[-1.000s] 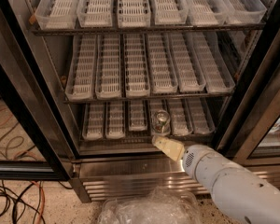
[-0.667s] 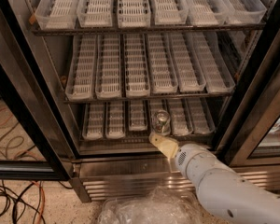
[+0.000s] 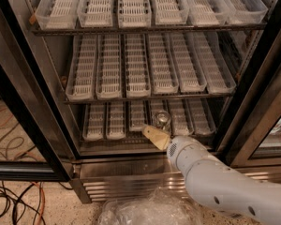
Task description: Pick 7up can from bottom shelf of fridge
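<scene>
The fridge stands open, with three racks of pale slotted trays. On the bottom shelf, the 7up can stands upright in the fourth lane from the left, near the front; its silver top shows. My gripper reaches in from the lower right on a white arm. Its tan fingers lie just below and left of the can, at the shelf's front edge. I cannot tell whether they touch the can.
The black door frame stands at the left and a glass door at the right. The steel base grille runs below the shelf. A crumpled clear plastic bag and cables lie on the floor.
The arm has moved a little to the left and forward, bringing the gripper closer under the can. The can has not moved.
</scene>
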Robot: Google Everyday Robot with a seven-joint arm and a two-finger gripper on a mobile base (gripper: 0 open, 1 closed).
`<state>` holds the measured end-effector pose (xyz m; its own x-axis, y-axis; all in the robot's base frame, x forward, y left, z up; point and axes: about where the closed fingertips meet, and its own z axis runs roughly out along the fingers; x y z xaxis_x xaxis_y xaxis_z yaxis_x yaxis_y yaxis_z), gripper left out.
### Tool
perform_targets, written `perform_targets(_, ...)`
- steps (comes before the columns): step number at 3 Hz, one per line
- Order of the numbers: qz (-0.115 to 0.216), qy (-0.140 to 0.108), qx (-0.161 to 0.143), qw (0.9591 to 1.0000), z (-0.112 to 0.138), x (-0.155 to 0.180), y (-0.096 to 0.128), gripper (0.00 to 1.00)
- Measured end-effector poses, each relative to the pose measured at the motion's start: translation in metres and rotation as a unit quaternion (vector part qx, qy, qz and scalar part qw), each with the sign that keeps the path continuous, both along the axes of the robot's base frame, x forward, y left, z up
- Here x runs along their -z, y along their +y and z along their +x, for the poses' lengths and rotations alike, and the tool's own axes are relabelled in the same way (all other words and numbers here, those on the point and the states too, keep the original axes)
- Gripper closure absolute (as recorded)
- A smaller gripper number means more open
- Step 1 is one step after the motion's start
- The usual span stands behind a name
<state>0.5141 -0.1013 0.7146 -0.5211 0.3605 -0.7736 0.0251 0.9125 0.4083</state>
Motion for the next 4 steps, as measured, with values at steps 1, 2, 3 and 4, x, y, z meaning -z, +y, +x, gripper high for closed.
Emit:
perform_targets(1, -0.018, -0.007, 0.011, 0.9997, 0.007, 0.009, 0.007, 0.00)
perform_targets(2, -0.050, 0.013, 0.006, 0.9987, 0.012, 0.053, 0.053, 0.00)
perform_targets(3, -0.059, 0.019, 0.015, 0.9980, 0.018, 0.089, 0.091, 0.00)
perform_targets(4, -0.068, 0.012, 0.044, 0.9966, 0.027, 0.114, 0.107, 0.00)
